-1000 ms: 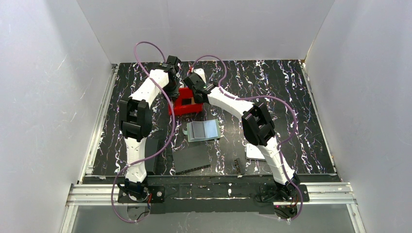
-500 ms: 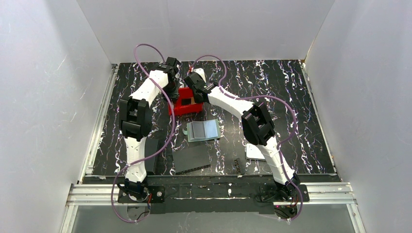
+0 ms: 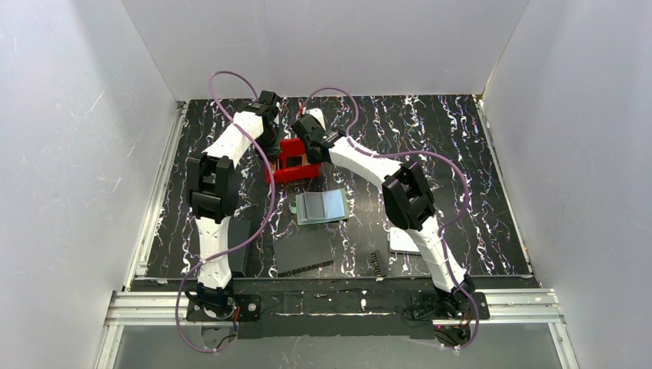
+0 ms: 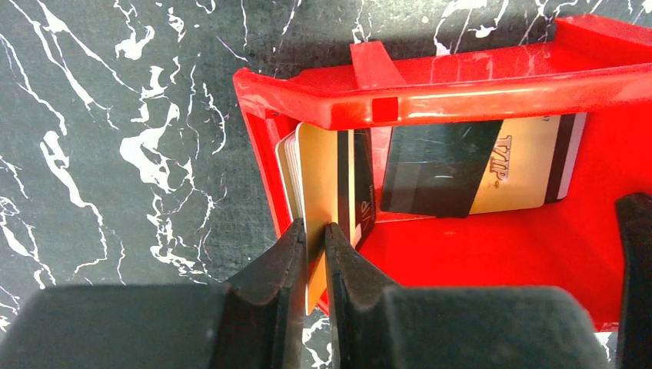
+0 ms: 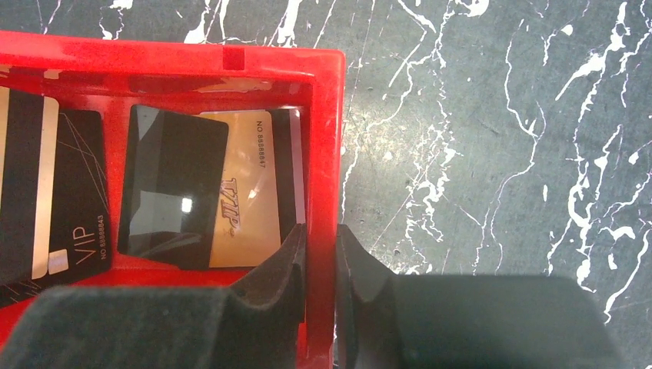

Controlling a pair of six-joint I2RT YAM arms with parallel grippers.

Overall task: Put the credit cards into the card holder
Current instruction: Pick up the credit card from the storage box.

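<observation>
L gripper pinches gold card upright in red bin corner; card's lower edge hidden behind fingers. R gripper clamps bin's side wall.

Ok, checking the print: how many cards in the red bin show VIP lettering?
2: a black card at the right wrist view's left, a gold card half under a glossy black card. Others may be hidden.

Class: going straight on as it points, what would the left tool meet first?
The left tool would probably meet the red bin's floor, below the gold card it pinches; depth unclear.
</observation>
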